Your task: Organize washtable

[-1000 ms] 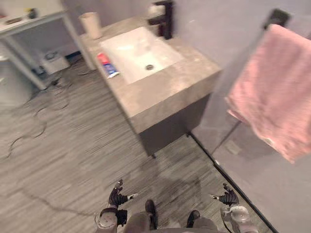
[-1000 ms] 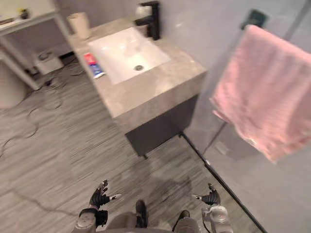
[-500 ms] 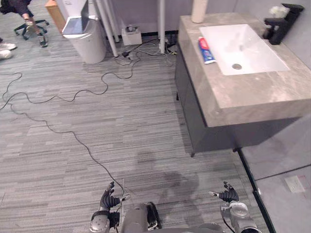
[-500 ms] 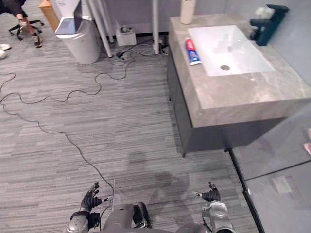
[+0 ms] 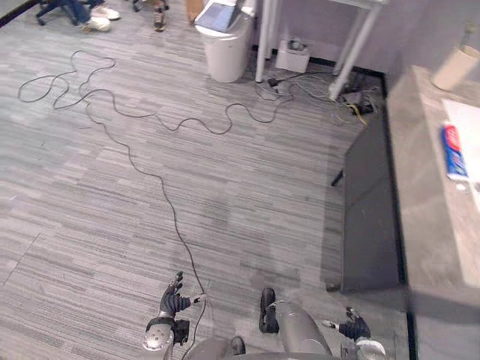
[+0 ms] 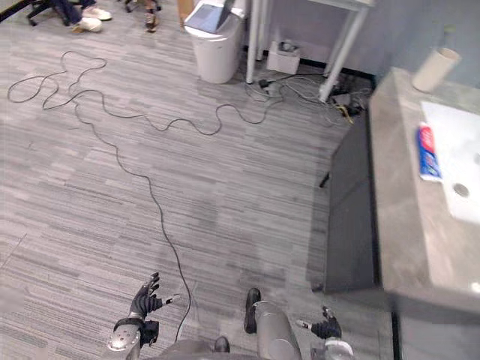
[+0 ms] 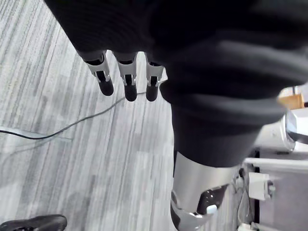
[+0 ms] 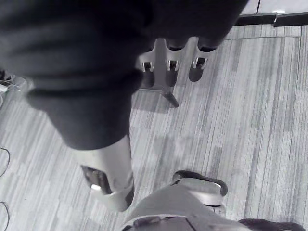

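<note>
The grey stone washtable (image 6: pixel 397 195) stands at the right edge of the eye views, with a white basin (image 6: pixel 465 169) set in its top. A red, white and blue toothpaste tube (image 6: pixel 427 152) lies beside the basin. A beige cup (image 6: pixel 436 69) stands upright at the table's far corner. My left hand (image 5: pixel 174 304) hangs low over the floor, far left of the table, fingers (image 7: pixel 126 83) straight and holding nothing. My right hand (image 6: pixel 326 328) hangs low near the cabinet's front, fingers (image 8: pixel 168 62) relaxed and empty.
A dark cabinet front (image 5: pixel 371 202) sits under the washtable. A white bin (image 5: pixel 225 37) and white table legs (image 5: pixel 352 45) stand at the back, with a tangle of plugs beside them. A long cable (image 5: pixel 142 161) snakes across the grey plank floor. A person's shoes (image 5: pixel 96 16) show at top left.
The camera has swung left, so the washtable now sits at the view's right edge and more floor shows. Both hands still hang low and empty.
</note>
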